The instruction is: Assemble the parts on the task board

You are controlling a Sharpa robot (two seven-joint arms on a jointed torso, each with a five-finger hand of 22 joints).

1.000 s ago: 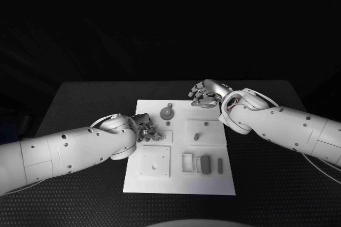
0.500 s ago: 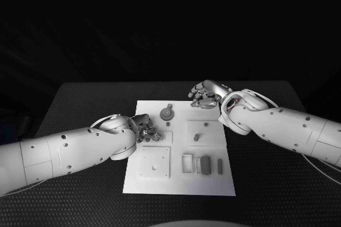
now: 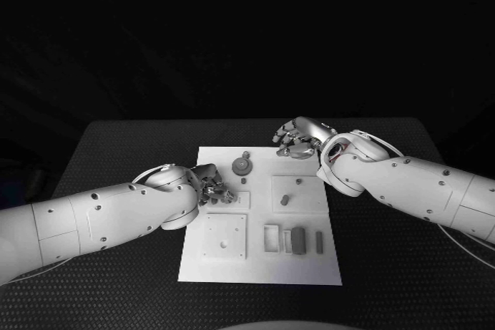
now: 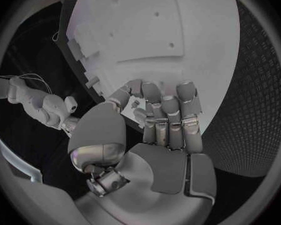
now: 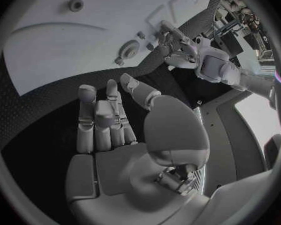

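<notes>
Holding nearly unchanged: left hand (image 3: 209, 185), right hand (image 3: 299, 138).

White jointed arms (image 3: 103, 215), dark screw holes, silver hands (image 3: 299, 138)

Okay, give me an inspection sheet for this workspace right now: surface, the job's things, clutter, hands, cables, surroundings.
Surface: black table, textured, with the white task board in the middle.
Job's things: round part at the board's far end; small upright part on a raised square; dark block beside a pale frame near the front.
Clutter: nothing seen.
Hands: left hand at the board's left edge, fingers curled, a small pale piece at its fingertips; right hand at the board's far right corner, fingers curled, nothing seen in it.
Cables: thin cable beside the right arm.
Surroundings: dark.
</notes>
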